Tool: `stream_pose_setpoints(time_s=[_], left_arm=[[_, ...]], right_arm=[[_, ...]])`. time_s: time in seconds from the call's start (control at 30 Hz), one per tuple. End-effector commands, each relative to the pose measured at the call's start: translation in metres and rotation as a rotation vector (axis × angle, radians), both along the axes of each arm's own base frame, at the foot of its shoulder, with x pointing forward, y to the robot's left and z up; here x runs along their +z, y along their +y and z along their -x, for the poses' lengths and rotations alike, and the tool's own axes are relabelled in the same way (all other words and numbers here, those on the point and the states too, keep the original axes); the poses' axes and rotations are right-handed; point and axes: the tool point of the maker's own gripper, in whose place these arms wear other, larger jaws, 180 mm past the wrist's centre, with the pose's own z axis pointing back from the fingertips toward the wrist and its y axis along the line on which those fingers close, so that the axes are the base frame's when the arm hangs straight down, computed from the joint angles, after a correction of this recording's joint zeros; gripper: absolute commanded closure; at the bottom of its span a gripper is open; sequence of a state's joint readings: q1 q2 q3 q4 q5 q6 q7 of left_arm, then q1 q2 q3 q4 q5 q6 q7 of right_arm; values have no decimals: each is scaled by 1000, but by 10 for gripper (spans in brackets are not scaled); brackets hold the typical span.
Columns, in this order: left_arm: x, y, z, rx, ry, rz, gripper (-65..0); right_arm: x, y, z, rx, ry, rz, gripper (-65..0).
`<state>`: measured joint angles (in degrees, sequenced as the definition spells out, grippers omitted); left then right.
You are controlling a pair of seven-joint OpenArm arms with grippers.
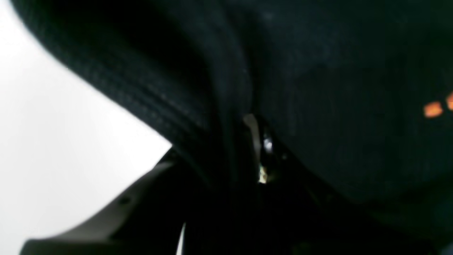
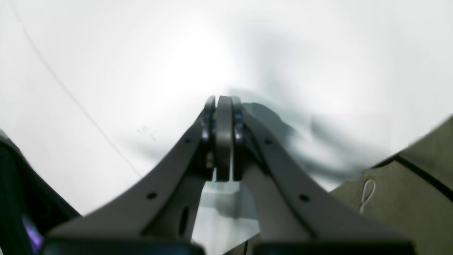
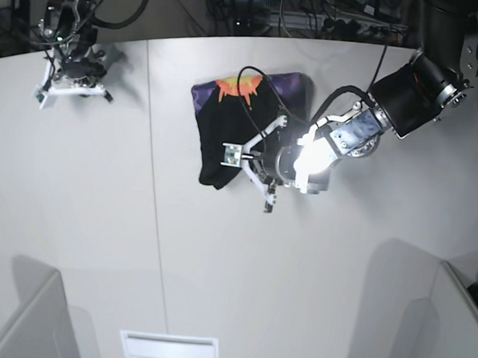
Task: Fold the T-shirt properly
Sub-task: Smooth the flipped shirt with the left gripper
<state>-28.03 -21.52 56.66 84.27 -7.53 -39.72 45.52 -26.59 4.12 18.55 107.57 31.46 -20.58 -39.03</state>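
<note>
The T-shirt (image 3: 219,134) lies folded into a small black bundle at the table's back centre, its orange sunburst and purple print (image 3: 245,86) showing on the far part. My left gripper (image 3: 254,173) sits at the bundle's near right edge. In the left wrist view black cloth (image 1: 318,88) with a ribbed hem fills the frame, and the gripper (image 1: 256,148) is shut on a fold of it. My right gripper (image 3: 71,88) hangs over bare table at the far left, away from the shirt. Its fingertips (image 2: 223,106) are pressed together with nothing between them.
A seam (image 3: 155,183) runs front to back across the white table. Grey partitions stand at the near left (image 3: 31,320) and near right (image 3: 448,318) corners. An olive-grey surface with a white string (image 2: 407,191) shows beside the right gripper. Cables and equipment line the back edge.
</note>
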Motion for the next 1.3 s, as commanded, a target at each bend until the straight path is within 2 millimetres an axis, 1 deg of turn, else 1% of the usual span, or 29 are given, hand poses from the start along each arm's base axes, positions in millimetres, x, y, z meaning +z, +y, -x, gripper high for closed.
stream_pose_setpoints(time_s=[0.0,0.07,0.13,0.23,0.43,0.57,0.77,0.97,1.0,1.1,1.17,1.23,1.27], left_arm=[[4,0,-8,-13,-43,-29,0],[7,-12,-12,-31,-76,-33,0],[9,-23,-10,-40,-74,-10,0],[11,-36,-8,-50,-69,14,0],[7,-55,7,-76,-48,38,0],[6,-54,9,-74,-41,35,0],[7,-50,5,-64,-48,29,0],[10,-52,1,-63,-59,33,0],[11,-52,1,-63,-60,35,-16],[14,-54,-1,-66,-68,39,-207],[19,-56,-6,-69,-84,43,-316],[26,-59,-14,-72,-104,47,-397],[30,-63,-16,-75,-112,54,-420]], right_arm=[[9,-5,-6,-4,-35,20,0],[6,-1,-3,-9,-29,11,0],[5,0,-1,-11,-24,7,0],[4,0,1,-11,-19,5,0],[5,-3,3,-19,-30,24,0],[5,-3,3,-19,-30,24,0],[5,-3,3,-16,-30,26,0],[5,-1,2,-9,-31,24,0],[5,-1,2,-9,-31,24,0],[5,-1,2,-8,-31,24,0],[4,-1,2,-6,-29,23,0],[5,2,0,21,-37,21,0],[5,3,0,29,-40,20,0]])
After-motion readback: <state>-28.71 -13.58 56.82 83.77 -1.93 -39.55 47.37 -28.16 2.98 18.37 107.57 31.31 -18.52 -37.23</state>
